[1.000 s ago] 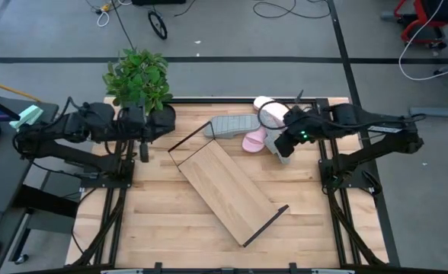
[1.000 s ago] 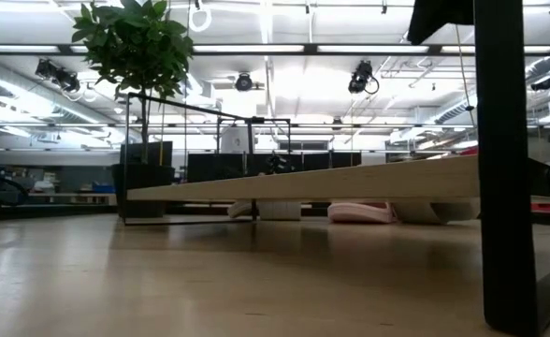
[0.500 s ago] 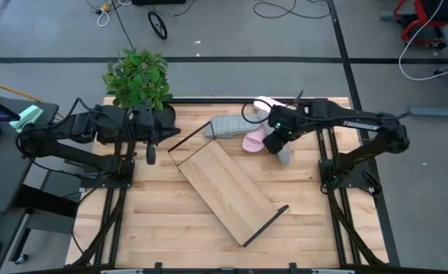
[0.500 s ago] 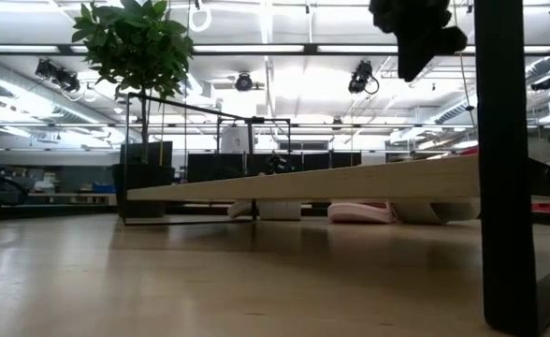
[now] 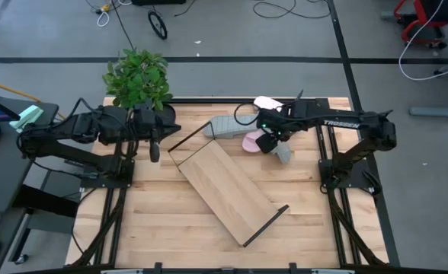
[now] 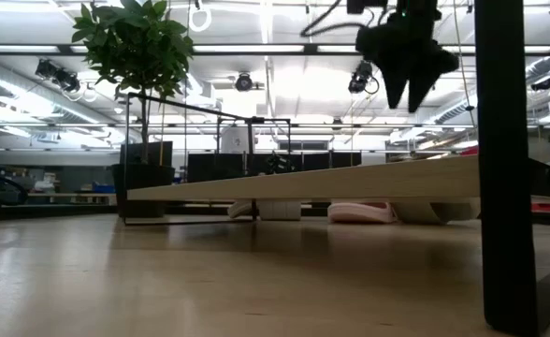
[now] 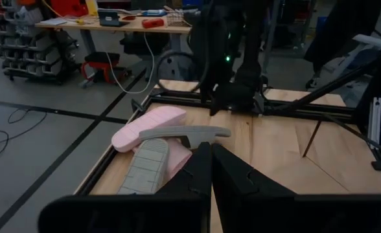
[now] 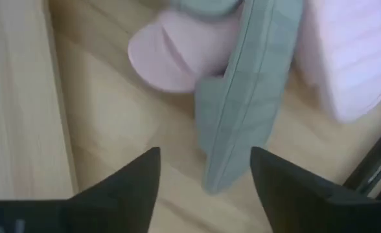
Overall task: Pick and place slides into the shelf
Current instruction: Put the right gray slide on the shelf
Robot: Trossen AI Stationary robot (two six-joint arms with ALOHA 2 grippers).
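Four slides lie in a heap at the table's far right. One grey slide (image 5: 228, 125) lies by the shelf's far end. A pink slide (image 5: 253, 141) lies next to it, and a second pink one (image 5: 266, 103) at the far edge. The other grey slide (image 5: 283, 154) (image 8: 249, 97) stands on its side edge against the pink ones. The shelf (image 5: 228, 190) lies slantwise on the table's middle. My right gripper (image 5: 268, 140) (image 8: 207, 175) hangs open above the heap, fingers pointing down (image 6: 406, 89), touching nothing. My left gripper (image 5: 154, 149) (image 7: 210, 168) is shut and empty at the far left.
A potted plant (image 5: 138, 80) stands at the table's far left corner, just behind my left arm. The shelf's black frame ends (image 5: 190, 138) (image 5: 266, 224) stand up from the board. Bare tabletop (image 5: 155, 221) lies near the front edge.
My right gripper has gone toward the table's left, from beside the heap to over the slides, and has come down, tipping its fingers downward. My left gripper has gone a little toward the table's right. The slides and the shelf have stayed put.
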